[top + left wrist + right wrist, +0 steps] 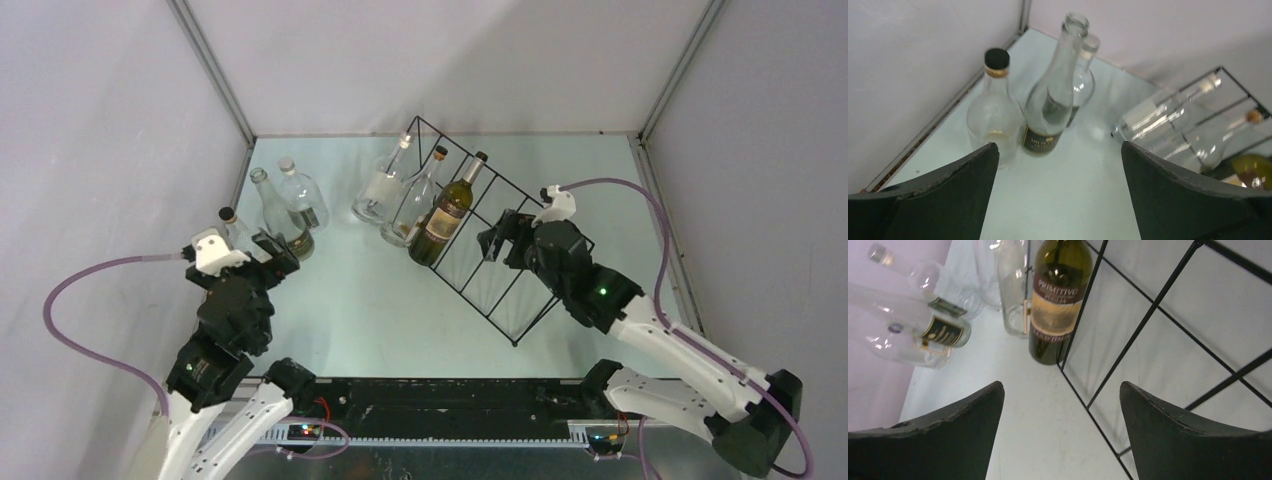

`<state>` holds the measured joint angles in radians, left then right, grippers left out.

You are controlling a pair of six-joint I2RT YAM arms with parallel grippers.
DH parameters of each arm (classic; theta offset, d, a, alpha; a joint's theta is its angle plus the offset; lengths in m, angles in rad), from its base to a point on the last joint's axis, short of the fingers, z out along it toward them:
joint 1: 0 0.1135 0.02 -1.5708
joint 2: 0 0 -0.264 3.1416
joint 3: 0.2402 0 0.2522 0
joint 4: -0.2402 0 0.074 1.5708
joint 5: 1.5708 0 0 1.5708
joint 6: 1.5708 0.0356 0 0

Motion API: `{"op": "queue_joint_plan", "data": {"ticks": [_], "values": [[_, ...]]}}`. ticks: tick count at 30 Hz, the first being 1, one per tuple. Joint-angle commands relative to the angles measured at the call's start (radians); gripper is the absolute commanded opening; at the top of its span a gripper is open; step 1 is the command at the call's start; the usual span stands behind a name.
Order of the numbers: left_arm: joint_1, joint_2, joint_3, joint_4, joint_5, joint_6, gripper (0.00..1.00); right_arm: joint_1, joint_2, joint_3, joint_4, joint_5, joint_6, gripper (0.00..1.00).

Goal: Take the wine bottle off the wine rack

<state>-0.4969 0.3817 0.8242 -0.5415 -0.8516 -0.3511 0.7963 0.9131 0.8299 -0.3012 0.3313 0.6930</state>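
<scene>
The wine rack is a long black wire frame set diagonally on the table. Three bottles lie in its far compartments. The dark green wine bottle with a tan label is the nearest of them, beside two clear bottles. My right gripper is open and empty, over the rack just right of the wine bottle's base. In the right wrist view the wine bottle lies ahead of the open right gripper, with rack wires to the right. My left gripper is open and empty, also in the left wrist view.
Three bottles stand at the left: a black-capped clear one, a clear one with a dark label and another behind it. They are close ahead of my left gripper. Grey walls enclose the table.
</scene>
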Motion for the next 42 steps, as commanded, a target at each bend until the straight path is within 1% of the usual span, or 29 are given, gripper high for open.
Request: {"op": "queue_joint_plan", "data": {"ticks": [1, 4, 6, 9, 12, 14, 16, 17, 19, 23, 27, 31, 34, 39, 42], "values": [[-0.117, -0.027, -0.013, -0.148, -0.068, -0.055, 1.00, -0.047, 0.091, 0.057, 0.142, -0.017, 0.006, 0.88], [-0.171, -0.047, -0.029, -0.203, -0.037, -0.062, 1.00, -0.070, 0.191, 0.108, 0.150, -0.020, -0.011, 0.88], [-0.180, -0.070, -0.044, -0.224, 0.002, -0.060, 1.00, -0.087, 0.232, 0.132, 0.180, -0.043, -0.015, 0.88], [-0.189, -0.099, -0.038, -0.228, 0.070, -0.062, 1.00, -0.117, 0.270, 0.143, 0.276, -0.080, -0.007, 0.86], [-0.190, -0.077, 0.001, -0.276, 0.143, -0.067, 1.00, -0.156, 0.309, 0.177, 0.291, -0.079, 0.007, 0.85], [-0.190, -0.058, 0.005, -0.302, 0.158, -0.051, 1.00, -0.175, 0.333, 0.198, 0.308, -0.067, 0.014, 0.84], [-0.194, -0.066, -0.011, -0.286, 0.185, -0.023, 1.00, -0.192, 0.355, 0.214, 0.339, -0.066, 0.020, 0.83], [-0.196, -0.083, -0.017, -0.264, 0.232, -0.009, 0.99, -0.198, 0.370, 0.221, 0.345, -0.074, 0.025, 0.82], [-0.196, -0.115, -0.040, -0.237, 0.266, 0.018, 1.00, -0.209, 0.394, 0.240, 0.368, -0.085, 0.024, 0.82], [-0.196, -0.157, -0.076, -0.228, 0.253, 0.040, 1.00, -0.228, 0.451, 0.282, 0.404, -0.081, 0.024, 0.78], [-0.196, -0.148, -0.085, -0.221, 0.269, 0.048, 1.00, -0.249, 0.523, 0.341, 0.405, -0.101, 0.045, 0.73], [-0.196, -0.127, -0.083, -0.223, 0.271, 0.050, 0.99, -0.252, 0.598, 0.418, 0.360, -0.115, 0.071, 0.71], [-0.196, -0.144, -0.086, -0.224, 0.257, 0.048, 1.00, -0.251, 0.638, 0.439, 0.339, -0.094, 0.102, 0.68], [-0.195, -0.155, -0.086, -0.228, 0.248, 0.043, 0.99, -0.252, 0.669, 0.466, 0.273, -0.035, 0.115, 0.67], [-0.196, -0.155, -0.085, -0.231, 0.243, 0.041, 0.98, -0.253, 0.688, 0.466, 0.267, -0.028, 0.116, 0.66]]}}
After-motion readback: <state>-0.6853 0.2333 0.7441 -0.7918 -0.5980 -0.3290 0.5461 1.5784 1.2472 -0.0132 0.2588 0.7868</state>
